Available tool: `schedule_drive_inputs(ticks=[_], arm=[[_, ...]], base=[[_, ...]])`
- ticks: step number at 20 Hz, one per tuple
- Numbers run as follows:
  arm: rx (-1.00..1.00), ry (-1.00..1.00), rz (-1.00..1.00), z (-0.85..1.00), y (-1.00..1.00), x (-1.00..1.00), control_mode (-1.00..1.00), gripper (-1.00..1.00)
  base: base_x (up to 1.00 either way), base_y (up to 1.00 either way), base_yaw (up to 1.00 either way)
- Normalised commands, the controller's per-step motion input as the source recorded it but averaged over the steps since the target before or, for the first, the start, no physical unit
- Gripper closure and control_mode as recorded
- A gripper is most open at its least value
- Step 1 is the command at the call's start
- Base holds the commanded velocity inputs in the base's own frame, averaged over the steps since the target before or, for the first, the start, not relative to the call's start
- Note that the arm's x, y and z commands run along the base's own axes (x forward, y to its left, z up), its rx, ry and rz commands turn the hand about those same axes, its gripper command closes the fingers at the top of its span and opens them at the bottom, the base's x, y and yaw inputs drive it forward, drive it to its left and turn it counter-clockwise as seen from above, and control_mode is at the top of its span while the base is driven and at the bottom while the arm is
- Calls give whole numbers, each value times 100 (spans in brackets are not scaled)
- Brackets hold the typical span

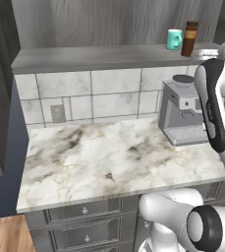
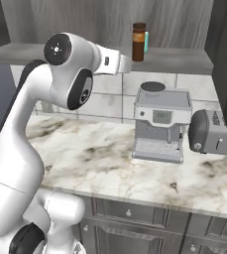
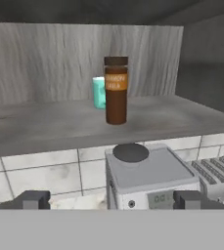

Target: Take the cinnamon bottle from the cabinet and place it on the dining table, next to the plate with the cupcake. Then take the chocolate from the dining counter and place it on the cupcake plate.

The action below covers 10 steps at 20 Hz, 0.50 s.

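Fetching step — the gripper [image 3: 111, 200], jaws wide apart and empty, faces the cinnamon bottle [image 3: 116, 90] on the cabinet shelf [image 3: 45, 124] — next, advance and close around it.

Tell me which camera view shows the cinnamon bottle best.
The hand view: the cinnamon bottle stands upright, near centre, on the cabinet shelf, its orange label facing the camera and the teal mug behind it. Both base views show it smaller, upright beside the mug; the left one puts it by the arm.

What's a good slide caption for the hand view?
Open end effector faces the cinnamon bottle on the cabinet shelf, teal mug behind, coffee machine below.
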Motion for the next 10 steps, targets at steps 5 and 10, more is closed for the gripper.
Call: schedule_drive_inputs(ticks=[5,10], arm=[[0,3,1,19,-25,37,-100,-100],[0,5,0,4,-21,48,-100,-100]], base=[[0,0,0],[0,0,0]])
